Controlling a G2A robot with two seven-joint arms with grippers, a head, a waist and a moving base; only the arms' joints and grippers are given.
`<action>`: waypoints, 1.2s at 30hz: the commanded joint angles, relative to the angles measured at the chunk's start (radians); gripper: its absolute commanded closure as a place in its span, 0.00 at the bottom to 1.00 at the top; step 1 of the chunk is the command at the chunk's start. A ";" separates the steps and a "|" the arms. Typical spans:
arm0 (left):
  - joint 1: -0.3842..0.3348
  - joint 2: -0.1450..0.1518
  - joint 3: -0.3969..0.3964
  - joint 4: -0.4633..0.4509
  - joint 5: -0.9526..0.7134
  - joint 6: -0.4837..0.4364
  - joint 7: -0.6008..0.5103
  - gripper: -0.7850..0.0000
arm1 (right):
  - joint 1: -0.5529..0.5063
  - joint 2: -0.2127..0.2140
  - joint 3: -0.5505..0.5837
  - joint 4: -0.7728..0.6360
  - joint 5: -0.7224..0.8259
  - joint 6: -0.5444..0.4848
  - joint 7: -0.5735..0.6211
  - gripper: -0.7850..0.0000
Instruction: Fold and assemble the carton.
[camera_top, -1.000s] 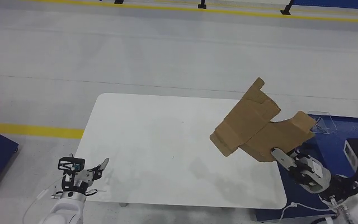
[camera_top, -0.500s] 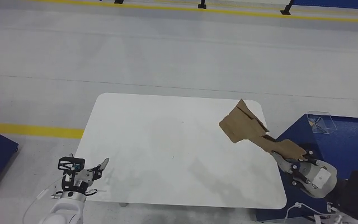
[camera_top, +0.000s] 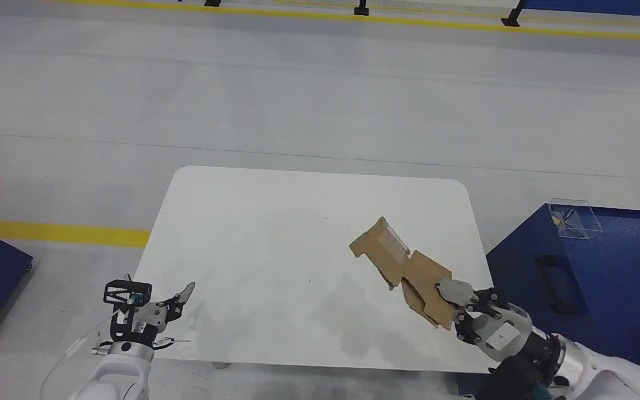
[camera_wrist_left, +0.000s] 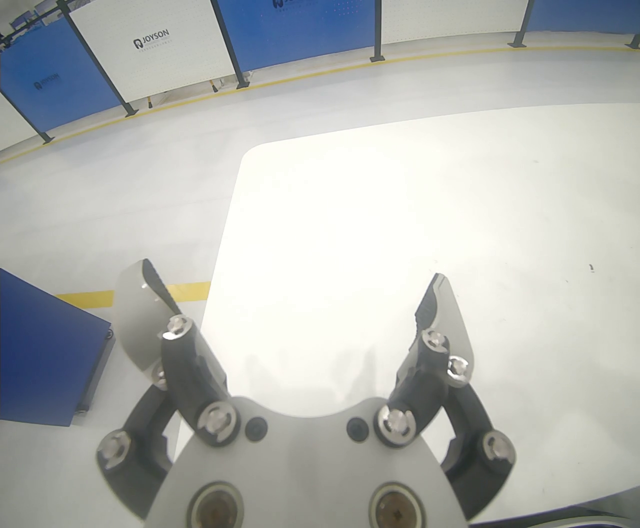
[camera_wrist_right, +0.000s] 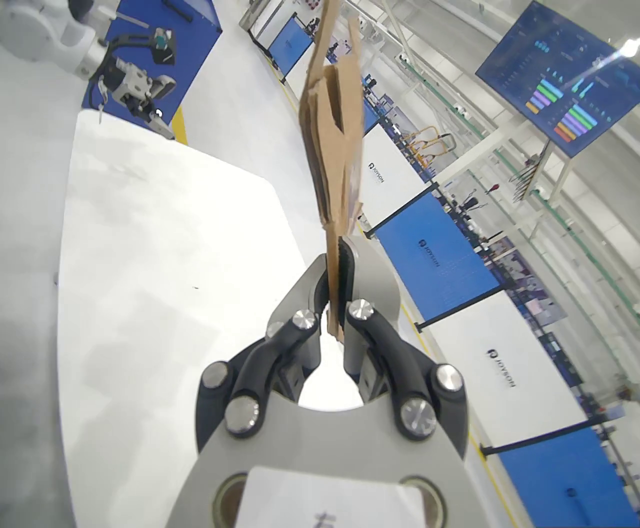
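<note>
**Carton pinched flat over the desk's near right corner**

Cardboard, brown and still flattened, makes up the carton (camera_top: 398, 262). It sits over the right part of the white desk (camera_top: 270, 240), stretching from the near right corner in toward the desk's middle. The right hand (camera_top: 450, 296) grips it by its nearest end, just inside the desk's front edge. In the right wrist view the right hand's (camera_wrist_right: 334, 252) two fingers are pressed together on the thin edge of the carton (camera_wrist_right: 334, 145). The board rises away from them edge-on, its folded layers lying against one another, with the desk (camera_wrist_right: 150, 260) spread out to one side. Whether the carton's far end touches the desk surface I cannot tell — a faint shadow lies on the desk beside it.

The left hand (camera_top: 160, 300) is at the desk's near left corner, well apart from the carton. In its own wrist view the left hand (camera_wrist_left: 291, 272) has its fingers spread wide with nothing between them — just the bare desk (camera_wrist_left: 400, 200) beyond.

A blue cabinet (camera_top: 570, 270) stands just beside the desk's right edge.
</note>
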 joint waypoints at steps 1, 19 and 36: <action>0.000 0.000 0.000 0.000 0.000 0.000 0.000 0.00 | -0.059 0.001 -0.026 0.000 -0.127 0.116 -0.078 1.00; 0.000 0.000 0.000 0.000 0.000 0.000 0.000 0.00 | -0.132 0.015 0.187 0.000 0.532 -0.251 -0.050 1.00; 0.000 0.000 0.000 0.000 0.000 0.000 0.000 0.00 | -0.061 0.288 0.046 0.067 2.711 0.069 1.518 1.00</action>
